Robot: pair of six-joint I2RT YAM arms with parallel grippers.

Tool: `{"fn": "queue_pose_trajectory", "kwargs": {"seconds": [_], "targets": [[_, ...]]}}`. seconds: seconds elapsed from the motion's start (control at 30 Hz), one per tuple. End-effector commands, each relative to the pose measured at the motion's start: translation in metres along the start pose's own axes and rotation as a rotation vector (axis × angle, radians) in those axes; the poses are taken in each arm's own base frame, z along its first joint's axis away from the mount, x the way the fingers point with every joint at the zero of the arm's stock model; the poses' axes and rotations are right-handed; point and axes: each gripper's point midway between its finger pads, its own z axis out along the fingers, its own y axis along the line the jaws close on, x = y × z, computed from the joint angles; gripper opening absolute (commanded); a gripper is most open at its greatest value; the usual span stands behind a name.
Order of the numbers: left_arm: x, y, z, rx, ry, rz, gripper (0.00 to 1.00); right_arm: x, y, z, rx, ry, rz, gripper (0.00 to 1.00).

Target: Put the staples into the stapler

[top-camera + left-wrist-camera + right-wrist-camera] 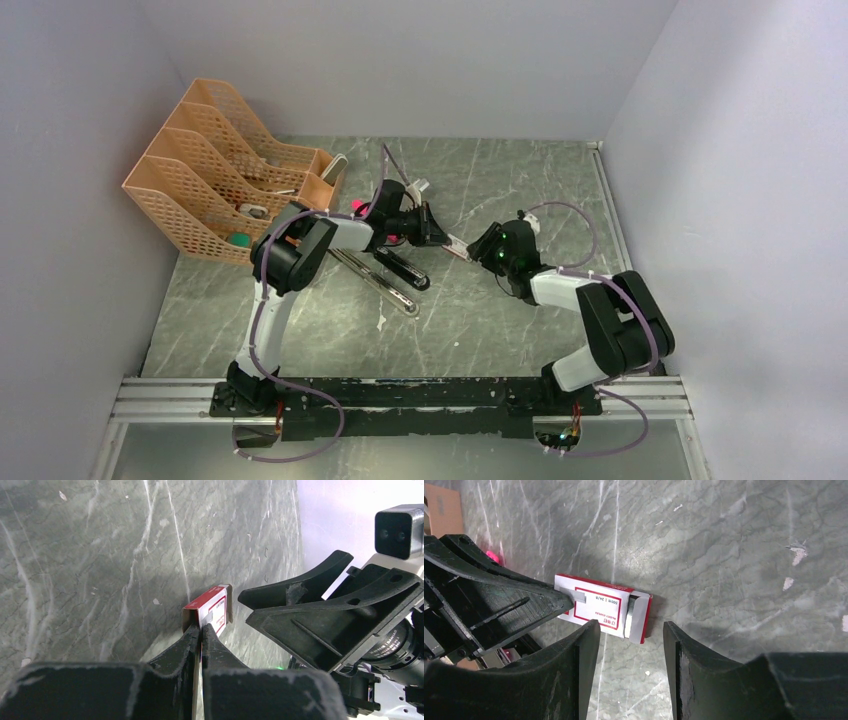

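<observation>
Staples box (599, 607) in left claw (201, 628), seemingly aloft.

I see an orange mesh file rack (215, 165) standing at the far-left corner of the grey marbled surface (520, 180). A small green item (240, 240) lies in one compartment.

Just ahead of the black right gripper (630, 627), the box (596, 605) is white with red border and print, holding silvery staples (629, 612), over a grey-green desk (734, 550) veined white.
</observation>
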Motion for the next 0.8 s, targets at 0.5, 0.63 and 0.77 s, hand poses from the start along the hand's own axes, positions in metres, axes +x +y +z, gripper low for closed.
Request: {"fn": "queue_pose_trajectory", "kwargs": {"seconds": [0.5,0.63,0.77], "targets": [[-0.013,-0.018,-0.008,0.045,-0.041,0.039,0.07,0.007,-0.01,0.014,0.047,0.035,-0.031,0.44],[-0.013,-0.018,-0.008,0.045,-0.043,0.04,0.07,0.009,-0.017,0.012,0.08,0.038,-0.042,0.35],[-0.013,-0.018,-0.009,0.043,-0.046,0.039,0.07,0.008,-0.023,0.008,0.103,0.029,-0.046,0.3]]}}
